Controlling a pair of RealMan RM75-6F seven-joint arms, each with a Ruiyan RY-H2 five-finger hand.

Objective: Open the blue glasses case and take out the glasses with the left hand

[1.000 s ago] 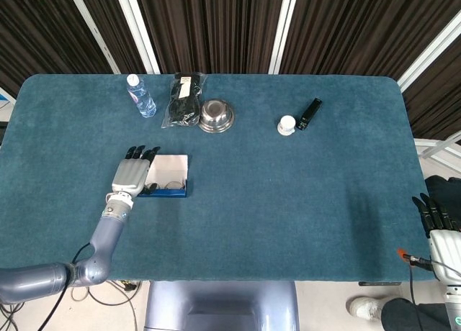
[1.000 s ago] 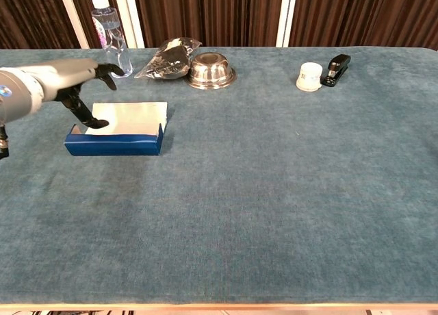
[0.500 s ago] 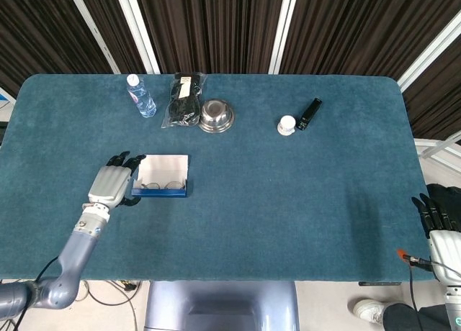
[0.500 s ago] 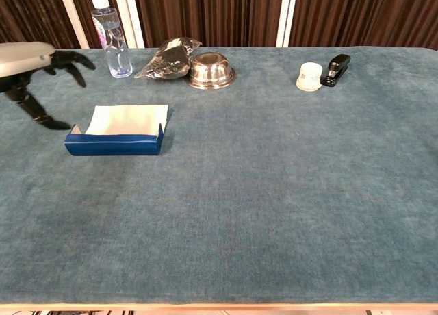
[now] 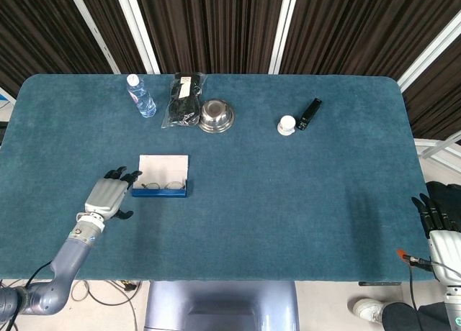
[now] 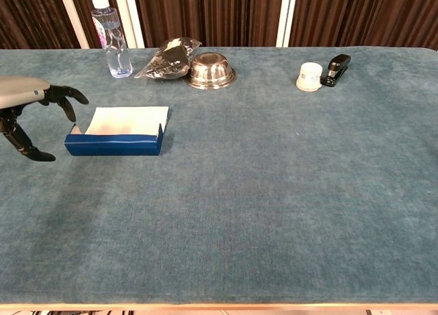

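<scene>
The blue glasses case (image 5: 162, 181) (image 6: 115, 140) lies open on the left part of the table, its white-lined lid folded flat behind it. The glasses (image 5: 160, 186) rest inside it, seen in the head view only. My left hand (image 5: 106, 196) (image 6: 27, 108) hovers just left of the case, fingers spread, holding nothing and not touching it. My right hand (image 5: 441, 226) hangs off the table's right front corner, fingers apart and empty.
Along the far edge stand a water bottle (image 5: 141, 96) (image 6: 110, 36), a black plastic bag (image 5: 183, 99), a steel bowl (image 5: 217, 116) (image 6: 210, 70), a white cap (image 5: 287, 124) and a black stapler (image 5: 310, 113). The teal table (image 5: 288, 201) fills both views.
My left hand has drawn back from over the case's left end toward the near left, away from the case. The case stays open with the glasses inside.
</scene>
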